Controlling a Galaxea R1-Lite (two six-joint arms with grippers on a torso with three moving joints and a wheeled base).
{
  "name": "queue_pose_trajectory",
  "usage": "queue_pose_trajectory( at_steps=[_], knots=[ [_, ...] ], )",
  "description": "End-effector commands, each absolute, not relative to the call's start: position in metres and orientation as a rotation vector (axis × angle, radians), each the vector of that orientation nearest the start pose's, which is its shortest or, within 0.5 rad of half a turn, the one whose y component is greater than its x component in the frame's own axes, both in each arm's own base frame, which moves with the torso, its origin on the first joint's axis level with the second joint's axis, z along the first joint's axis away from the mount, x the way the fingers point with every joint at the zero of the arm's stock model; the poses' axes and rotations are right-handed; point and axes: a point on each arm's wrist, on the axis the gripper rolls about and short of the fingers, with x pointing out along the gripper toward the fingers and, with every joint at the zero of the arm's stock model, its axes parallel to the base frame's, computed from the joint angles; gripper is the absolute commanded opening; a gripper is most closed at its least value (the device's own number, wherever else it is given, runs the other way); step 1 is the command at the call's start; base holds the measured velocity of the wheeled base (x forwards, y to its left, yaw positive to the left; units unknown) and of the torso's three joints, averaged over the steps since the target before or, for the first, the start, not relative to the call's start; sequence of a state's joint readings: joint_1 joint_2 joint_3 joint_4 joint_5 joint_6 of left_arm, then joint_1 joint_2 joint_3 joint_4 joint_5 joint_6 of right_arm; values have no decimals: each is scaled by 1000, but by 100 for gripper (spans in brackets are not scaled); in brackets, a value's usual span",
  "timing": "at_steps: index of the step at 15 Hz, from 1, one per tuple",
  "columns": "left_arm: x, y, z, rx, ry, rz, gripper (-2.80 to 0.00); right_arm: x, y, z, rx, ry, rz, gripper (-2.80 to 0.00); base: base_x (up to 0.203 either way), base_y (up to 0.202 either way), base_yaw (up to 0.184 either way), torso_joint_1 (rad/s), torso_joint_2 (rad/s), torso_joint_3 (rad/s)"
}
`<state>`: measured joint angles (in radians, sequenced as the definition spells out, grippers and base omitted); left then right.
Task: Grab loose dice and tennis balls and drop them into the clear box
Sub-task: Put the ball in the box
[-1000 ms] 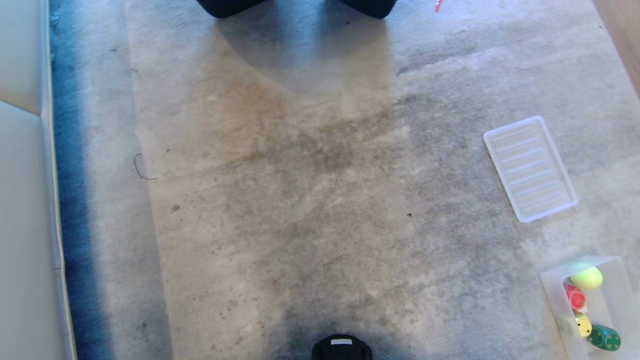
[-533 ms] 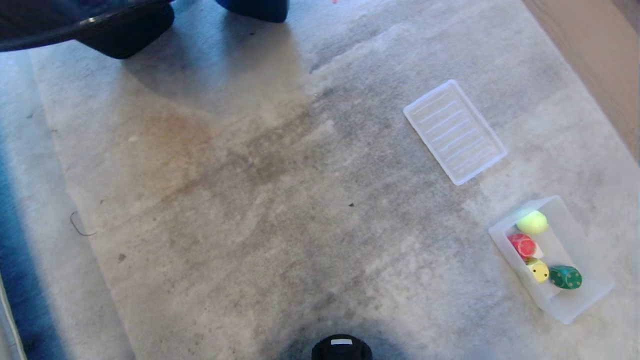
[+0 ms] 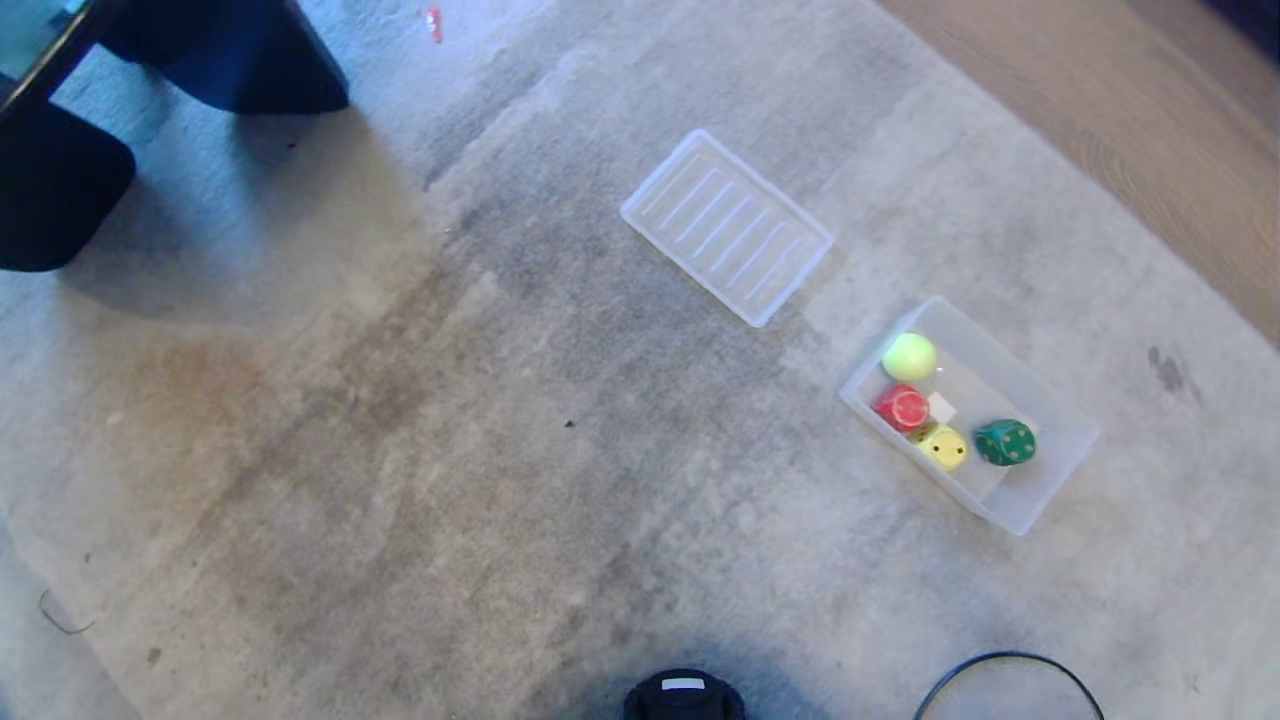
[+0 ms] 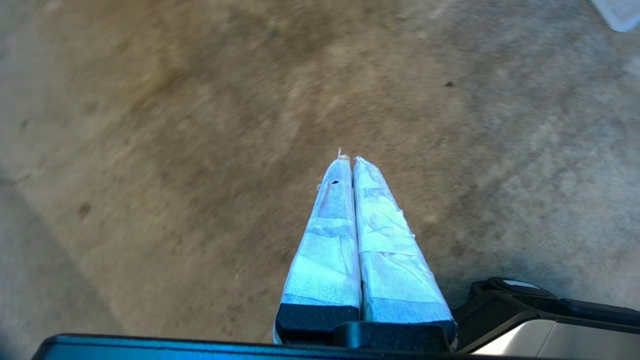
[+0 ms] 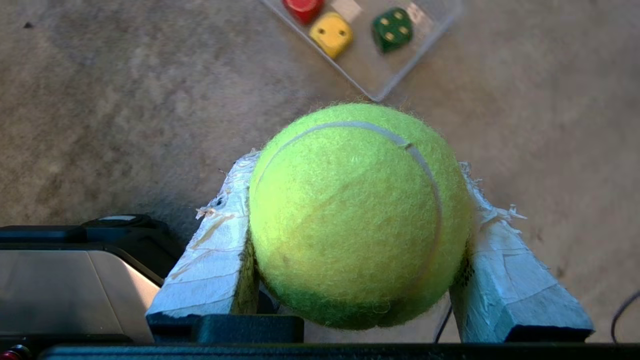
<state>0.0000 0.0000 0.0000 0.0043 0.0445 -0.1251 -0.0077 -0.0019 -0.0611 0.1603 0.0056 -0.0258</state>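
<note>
A fuzzy yellow-green tennis ball [image 5: 357, 215] is clamped between the taped fingers of my right gripper [image 5: 357, 167], held above the carpet. Ahead of it lies the clear box [image 5: 430, 30], with a red die [image 5: 302, 7], a yellow die [image 5: 331, 33] and a dark green die [image 5: 392, 29] inside. In the head view the clear box [image 3: 1060, 440] sits on the carpet at the right. It holds a second tennis ball [image 3: 909, 357], the red die [image 3: 903, 407], the yellow die [image 3: 943, 446] and the green die [image 3: 1005, 442]. My left gripper [image 4: 350, 160] is shut and empty over bare carpet. Neither arm shows in the head view.
A flat ribbed translucent tray [image 3: 727, 226] lies beyond the box. Dark furniture legs [image 3: 230, 60] stand at the far left. Wooden floor [image 3: 1150, 120] borders the carpet at the far right. A black cable loop [image 3: 1000, 665] lies near my base [image 3: 683, 697].
The whole head view has swung right, so the camera moved: the box and tray slid from the right edge toward the middle, and the pale wall at left left the picture.
</note>
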Motion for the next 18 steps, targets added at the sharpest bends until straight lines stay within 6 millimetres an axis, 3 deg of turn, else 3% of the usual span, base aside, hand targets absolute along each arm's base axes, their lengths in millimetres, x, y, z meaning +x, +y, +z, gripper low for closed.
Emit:
queue_pose_trajectory(
  at_steps=[1, 4, 13, 16, 18],
  knots=[
    [-23, 1, 75, -126, 0, 45, -280, -28, 0, 76, -27, 98, 0, -280, 1, 10, -164, -2, 2, 3],
    [-23, 1, 75, -123, 2, 45, -280, -28, 0, 76, -25, 98, 0, -280, 2, 4, -118, 0, 2, 3],
    [-23, 1, 75, -127, 2, 45, -280, -29, 0, 78, 12, 105, -35, -280, 0, 0, 0, 0, 0, 0],
    [-23, 1, 75, -127, 2, 43, -280, -22, -1, 110, 12, 173, -44, -280, 0, 0, 0, 0, 0, 0],
    [-23, 1, 75, -127, 2, 45, -280, -3, -1, 141, 33, 266, -49, -280, 0, 0, 0, 0, 0, 0]
  ],
)
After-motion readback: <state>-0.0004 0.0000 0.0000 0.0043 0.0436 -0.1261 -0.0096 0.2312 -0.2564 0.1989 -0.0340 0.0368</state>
